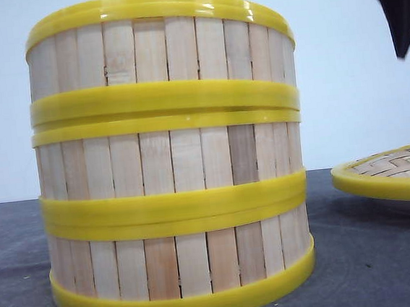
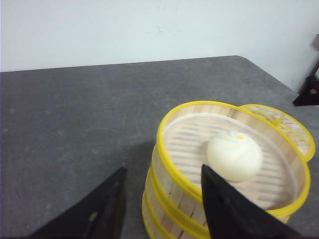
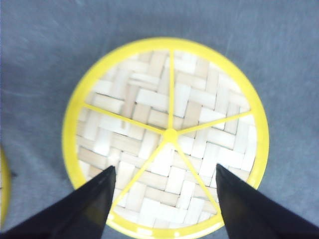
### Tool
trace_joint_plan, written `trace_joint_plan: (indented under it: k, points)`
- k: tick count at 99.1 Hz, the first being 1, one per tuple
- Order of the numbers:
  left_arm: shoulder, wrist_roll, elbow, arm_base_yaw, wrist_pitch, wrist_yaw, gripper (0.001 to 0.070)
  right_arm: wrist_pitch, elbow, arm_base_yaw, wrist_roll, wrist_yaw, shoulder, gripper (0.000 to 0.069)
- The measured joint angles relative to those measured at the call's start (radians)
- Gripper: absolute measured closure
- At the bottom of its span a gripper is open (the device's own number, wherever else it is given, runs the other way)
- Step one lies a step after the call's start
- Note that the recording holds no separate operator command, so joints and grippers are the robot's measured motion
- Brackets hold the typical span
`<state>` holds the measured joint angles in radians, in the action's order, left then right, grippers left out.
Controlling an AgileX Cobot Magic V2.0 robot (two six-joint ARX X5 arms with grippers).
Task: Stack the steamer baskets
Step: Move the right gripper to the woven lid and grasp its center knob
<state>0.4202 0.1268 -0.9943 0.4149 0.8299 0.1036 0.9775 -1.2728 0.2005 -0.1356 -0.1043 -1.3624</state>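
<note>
Woven lid point(image 3: 167, 137), bun point(image 2: 234, 155), grey table point(image 2: 75, 129)

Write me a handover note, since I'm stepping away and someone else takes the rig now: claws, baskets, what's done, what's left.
Left claw: open, holding nothing, beside the top of the stack.
Right claw: open, holding nothing, hovering above the lid.
Steamer baskets: all three stacked in one upright column on the table. A white bun sits in the top basket, which is uncovered.
The lid lies on the table right of the stack, apart from it.
Done: stacking.
Left: possibly placing the lid on top, judging by the right claw's position.
</note>
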Motion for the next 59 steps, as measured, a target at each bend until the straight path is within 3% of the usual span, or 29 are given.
trace_joint_plan:
  k: [32, 59]
  points:
    - [-0.03, 0.011, 0.0, 0.0, 0.008, 0.0, 0.0434, -0.005, 0.0, -0.018, 0.0, 0.024, -0.168, 0.0315]
    - [-0.03, 0.016, 0.0, 0.0, 0.035, 0.0, 0.0434, -0.052, 0.0, -0.032, -0.002, 0.026, -0.201, 0.0372]
